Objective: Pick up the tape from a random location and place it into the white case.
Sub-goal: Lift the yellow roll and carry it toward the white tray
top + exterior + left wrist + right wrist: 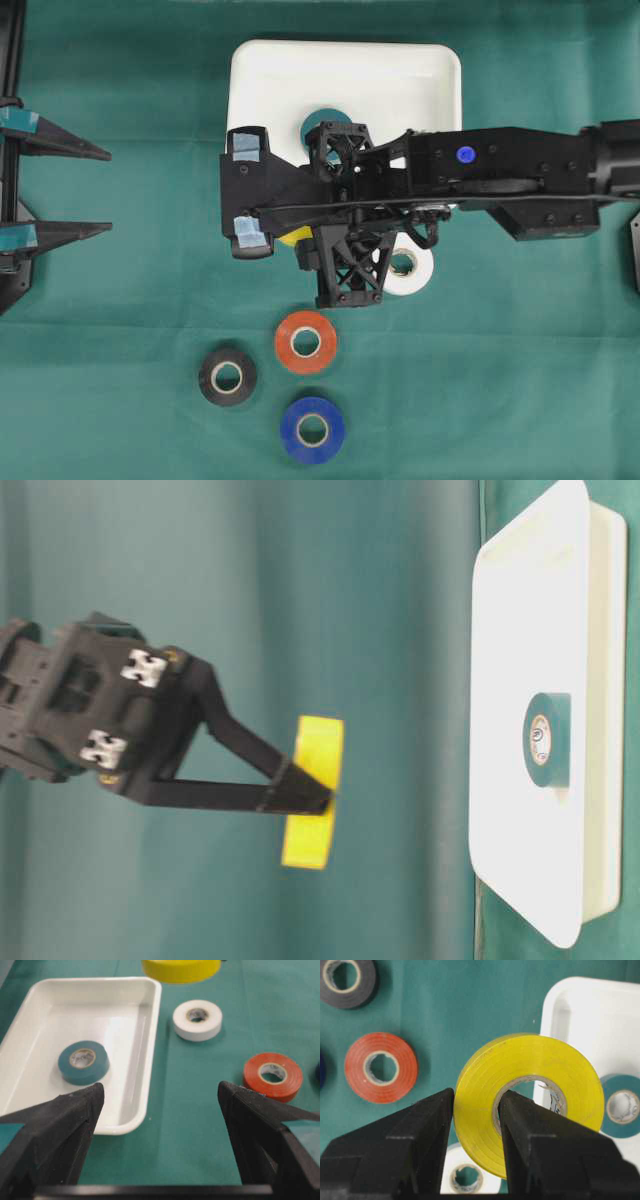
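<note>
Yellow roll airborne, tray next!
Right gripper (476,1135) pinches the yellow tape (527,1102) through its wall, beside the white case (345,75); one teal roll (83,1062) already inside. Left gripper (160,1110) gapes, idle.

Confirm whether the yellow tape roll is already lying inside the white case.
No: the yellow tape roll is clamped in the right pincer, above the green cloth beside the white case, which holds only the teal roll.
</note>
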`<control>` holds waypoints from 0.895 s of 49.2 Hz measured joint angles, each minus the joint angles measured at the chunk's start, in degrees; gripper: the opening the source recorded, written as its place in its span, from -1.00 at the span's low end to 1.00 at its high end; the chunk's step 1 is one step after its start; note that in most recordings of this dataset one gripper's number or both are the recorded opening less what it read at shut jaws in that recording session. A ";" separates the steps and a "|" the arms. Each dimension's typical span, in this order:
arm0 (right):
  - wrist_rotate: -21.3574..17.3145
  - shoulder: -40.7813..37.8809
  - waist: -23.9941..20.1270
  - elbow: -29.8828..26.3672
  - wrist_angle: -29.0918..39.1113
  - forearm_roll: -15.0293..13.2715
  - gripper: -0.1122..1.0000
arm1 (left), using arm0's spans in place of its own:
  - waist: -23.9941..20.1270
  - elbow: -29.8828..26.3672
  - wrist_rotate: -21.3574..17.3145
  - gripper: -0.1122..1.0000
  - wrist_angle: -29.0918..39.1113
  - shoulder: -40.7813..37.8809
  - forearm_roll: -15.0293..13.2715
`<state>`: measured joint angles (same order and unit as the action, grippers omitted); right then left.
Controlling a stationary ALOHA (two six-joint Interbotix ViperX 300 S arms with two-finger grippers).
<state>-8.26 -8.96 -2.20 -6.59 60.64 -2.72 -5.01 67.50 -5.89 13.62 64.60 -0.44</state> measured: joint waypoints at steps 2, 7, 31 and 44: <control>-0.09 0.09 -0.09 -0.35 0.35 -0.18 -0.23 | 0.00 0.00 0.00 0.84 0.00 0.00 -0.09; -0.35 0.18 -0.35 -0.88 1.14 -0.53 -0.23 | 0.00 0.09 0.00 0.84 -0.09 0.00 -0.09; -0.44 0.18 -0.53 -1.05 1.58 -1.14 -0.23 | 0.00 0.18 0.00 0.84 0.00 0.00 0.00; -0.44 0.18 -0.53 -1.05 1.58 -1.14 -0.23 | 0.00 0.26 0.44 0.84 0.00 0.00 0.00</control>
<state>-8.70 -8.79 -2.72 -7.65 62.23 -3.87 -5.01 67.76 -5.45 13.62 64.60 -0.44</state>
